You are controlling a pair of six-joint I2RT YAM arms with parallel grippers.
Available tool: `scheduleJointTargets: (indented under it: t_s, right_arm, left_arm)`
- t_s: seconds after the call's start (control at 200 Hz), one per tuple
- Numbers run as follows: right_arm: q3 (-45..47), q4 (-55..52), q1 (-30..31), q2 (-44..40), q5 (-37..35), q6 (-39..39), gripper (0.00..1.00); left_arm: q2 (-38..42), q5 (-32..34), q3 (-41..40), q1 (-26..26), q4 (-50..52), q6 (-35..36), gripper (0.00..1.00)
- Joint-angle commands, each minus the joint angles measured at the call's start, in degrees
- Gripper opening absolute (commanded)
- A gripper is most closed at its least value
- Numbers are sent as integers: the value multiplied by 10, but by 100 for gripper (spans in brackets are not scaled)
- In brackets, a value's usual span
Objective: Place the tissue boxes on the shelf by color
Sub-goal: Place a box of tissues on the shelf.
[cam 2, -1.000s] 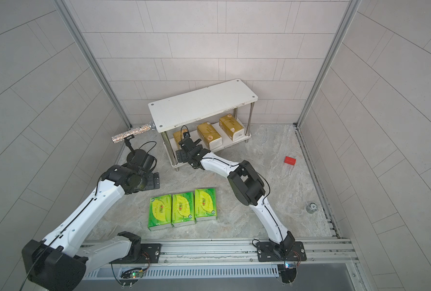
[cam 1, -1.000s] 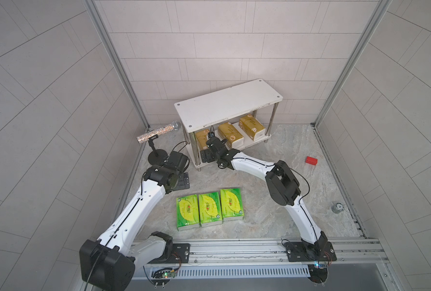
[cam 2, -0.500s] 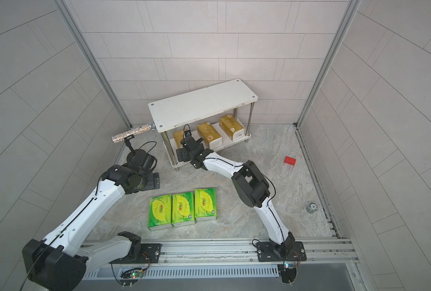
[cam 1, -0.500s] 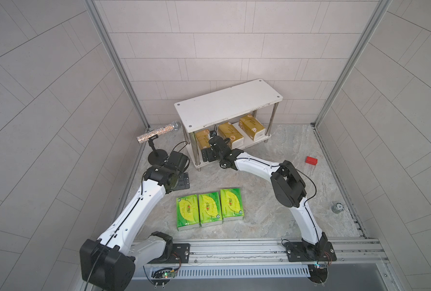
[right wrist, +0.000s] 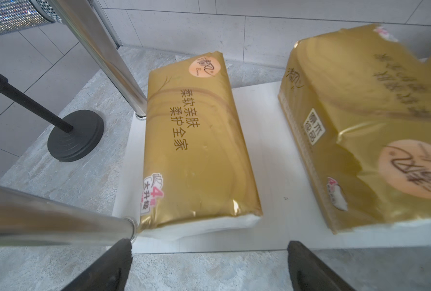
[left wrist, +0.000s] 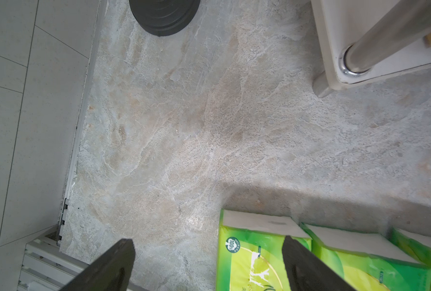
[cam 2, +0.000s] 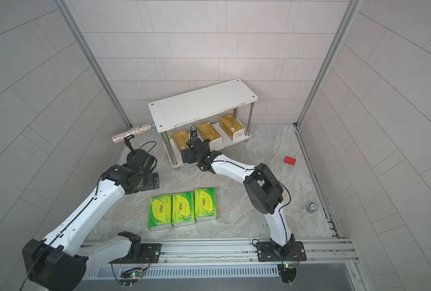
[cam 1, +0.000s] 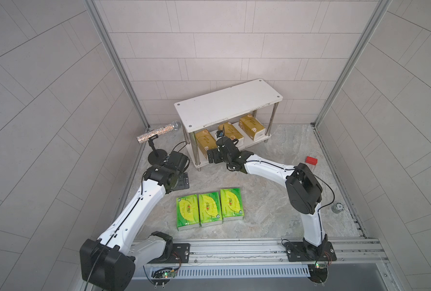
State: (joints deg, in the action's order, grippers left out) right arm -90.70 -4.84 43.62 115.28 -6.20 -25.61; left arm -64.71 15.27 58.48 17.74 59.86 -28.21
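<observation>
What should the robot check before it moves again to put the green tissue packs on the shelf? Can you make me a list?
1. Three gold packs together on the lower board of the shelf: ok.
2. Shelf top bare, with room for the green ones: ok.
3. Three green packs on the shelf: not ok, they lie side by side on the floor.
4. Open, empty left tool near the green packs: ok.
5. Open, empty right tool facing the lower board: ok.
6. Right tool clear of the shelf's metal leg: cannot tell, they look very close.
</observation>
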Motion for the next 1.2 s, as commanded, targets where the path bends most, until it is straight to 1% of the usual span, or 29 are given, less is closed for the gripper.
scheduleJointTargets:
  t_s: [0.0, 0.075, 0.25, 0.455, 0.59, 0.87, 1.021, 1.196]
  right_arm:
    - [22, 5, 5, -35, 2, -5, 100]
    - [24, 14, 4, -32, 8, 0, 100]
    - [-6, 28, 3, 0, 28, 9, 100]
    - [-12, 49, -10, 24, 66, 0, 95]
    - [-19, 47, -14, 37, 71, -4, 95]
    - [-36, 46, -17, 55, 87, -12, 87]
    - [-30, 45, -17, 43, 96, -15, 88]
    - [10, 49, -18, 3, 105, -9, 92]
  left_arm:
    - [1, 8, -8, -2, 4, -7, 100]
    - [-1, 2, -10, -2, 1, -7, 100]
    - [-4, -1, -6, -2, 0, -5, 100]
    - [4, 4, -5, -2, 7, -3, 100]
    - [6, 7, -4, -2, 8, -2, 100]
    - [-4, 7, 6, -2, 8, 1, 100]
    - [-3, 8, 6, -2, 10, 2, 100]
    - [-5, 6, 5, -2, 11, 0, 100]
